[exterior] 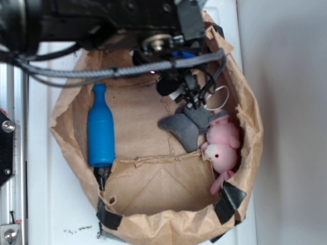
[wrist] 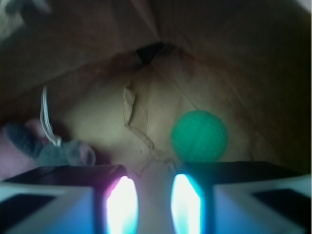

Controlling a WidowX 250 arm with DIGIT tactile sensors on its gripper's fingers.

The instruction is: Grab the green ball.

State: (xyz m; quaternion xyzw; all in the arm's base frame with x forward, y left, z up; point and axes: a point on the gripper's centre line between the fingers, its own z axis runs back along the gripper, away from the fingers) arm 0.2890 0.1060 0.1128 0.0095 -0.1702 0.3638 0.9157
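Hovering inside the paper bag, jaws parted and empty — the green ball rests on the bag floor just ahead, toward one o'clock of the gap.

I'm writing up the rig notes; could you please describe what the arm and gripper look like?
The arm is black, with a grey braided cable and thinner black wires running alongside, plus a silver round fitting and a blue part near the wrist. In the wrist view, the gripper has dark fingers with pale faces and glaring inner edges.
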